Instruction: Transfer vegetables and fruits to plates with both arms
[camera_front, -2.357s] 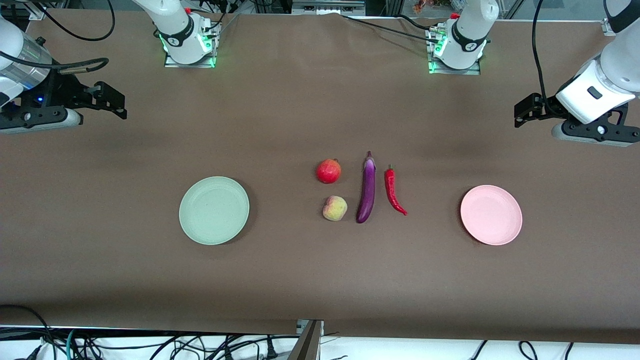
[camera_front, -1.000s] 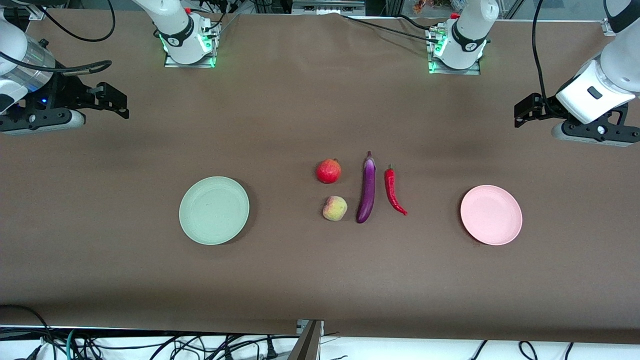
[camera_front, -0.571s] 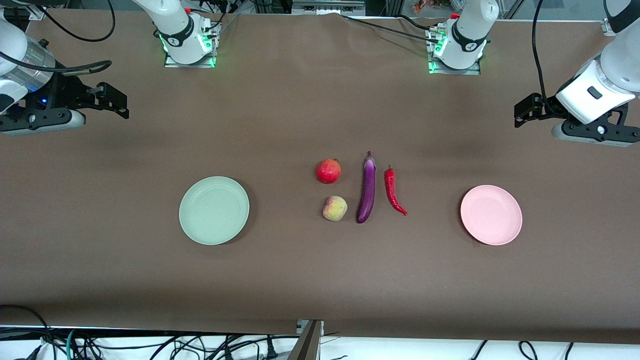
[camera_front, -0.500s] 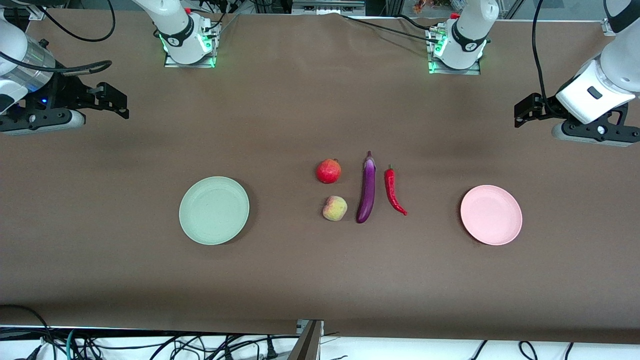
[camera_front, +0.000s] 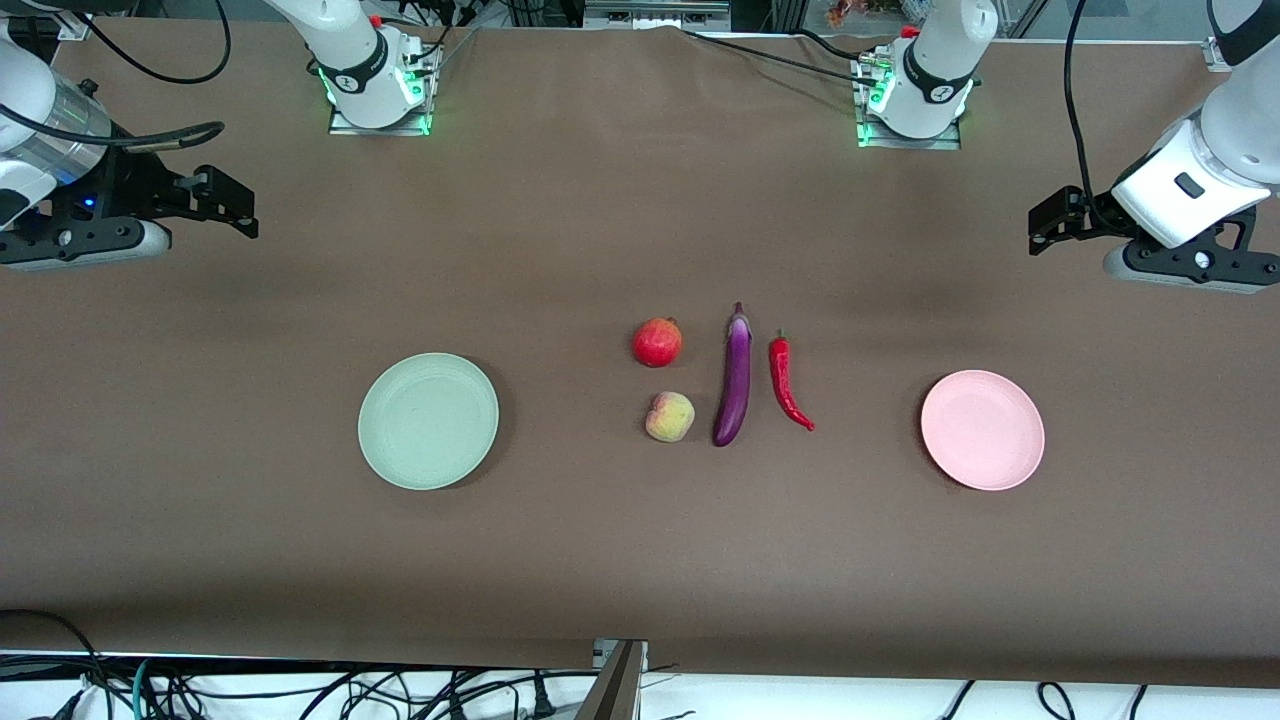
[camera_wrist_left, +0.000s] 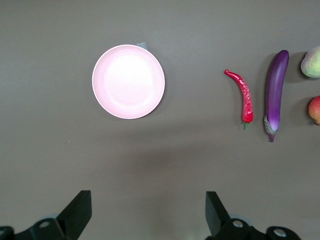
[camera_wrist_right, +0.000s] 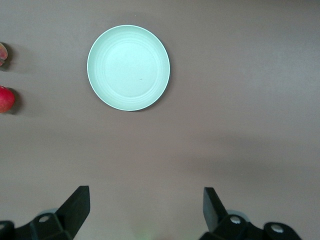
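A red pomegranate (camera_front: 657, 342) and a yellow-pink peach (camera_front: 669, 416) lie mid-table, the peach nearer the camera. Beside them, toward the left arm's end, lie the purple eggplant (camera_front: 733, 378) and then the red chili (camera_front: 787, 383). The green plate (camera_front: 428, 420) sits toward the right arm's end and the pink plate (camera_front: 982, 430) toward the left arm's end, both bare. My left gripper (camera_wrist_left: 148, 210) hangs open high over bare cloth past the pink plate (camera_wrist_left: 128, 81). My right gripper (camera_wrist_right: 146, 207) hangs open high over bare cloth past the green plate (camera_wrist_right: 128, 67).
Brown cloth (camera_front: 640, 560) covers the whole table. The two arm bases (camera_front: 378, 90) (camera_front: 912, 95) stand along the edge farthest from the camera. Cables (camera_front: 300, 690) run below the table's near edge.
The right arm's hand has crept slightly toward the table's middle since the earliest frame. Nothing else has moved.
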